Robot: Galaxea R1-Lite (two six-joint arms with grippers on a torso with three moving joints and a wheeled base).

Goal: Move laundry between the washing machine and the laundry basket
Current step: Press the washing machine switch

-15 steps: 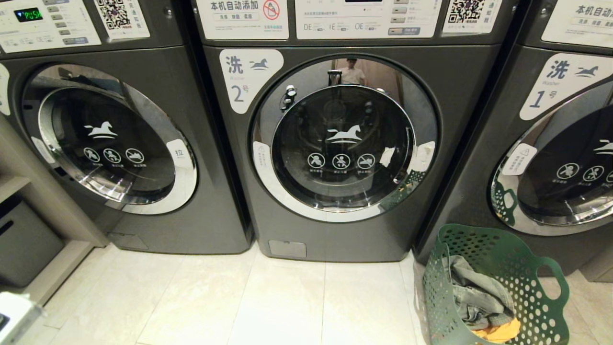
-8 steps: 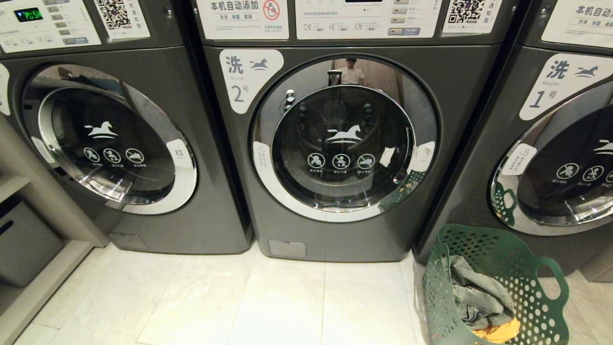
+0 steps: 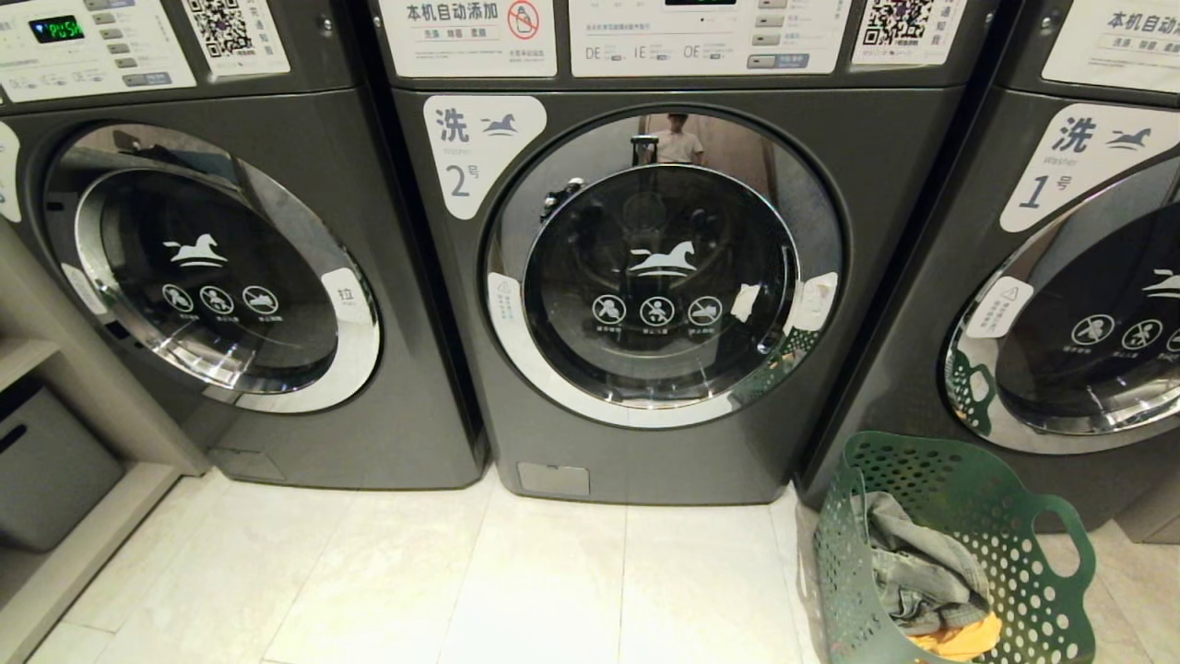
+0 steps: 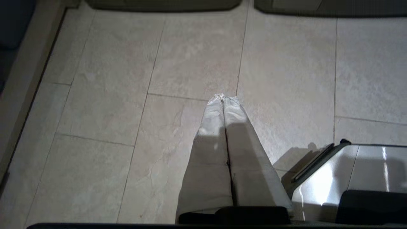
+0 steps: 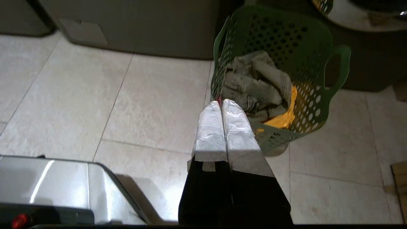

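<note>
The washing machine [image 3: 664,277] marked 2 stands straight ahead, its round chrome-rimmed door closed. To its lower right the green laundry basket [image 3: 977,498] sits on the floor with the laundry inside: a dark grey garment [image 3: 922,563] over an orange-yellow one [image 3: 959,636]. The right wrist view shows the basket [image 5: 318,41] with the grey garment [image 5: 257,82] and the yellow one [image 5: 286,117]. My right gripper [image 5: 221,101] hangs shut and empty just before the basket's near rim. Over bare tiles my left gripper [image 4: 223,96] is shut and empty. Neither arm shows in the head view.
A like washer [image 3: 212,277] stands to the left and the washer marked 1 [image 3: 1079,295] to the right, behind the basket. A low shelf unit [image 3: 55,461] sits at the far left. The robot's silver base [image 4: 349,171] shows beside the left gripper.
A white arm part at the head view's lower left corner has dropped out of sight. The washers and the basket have not moved.
</note>
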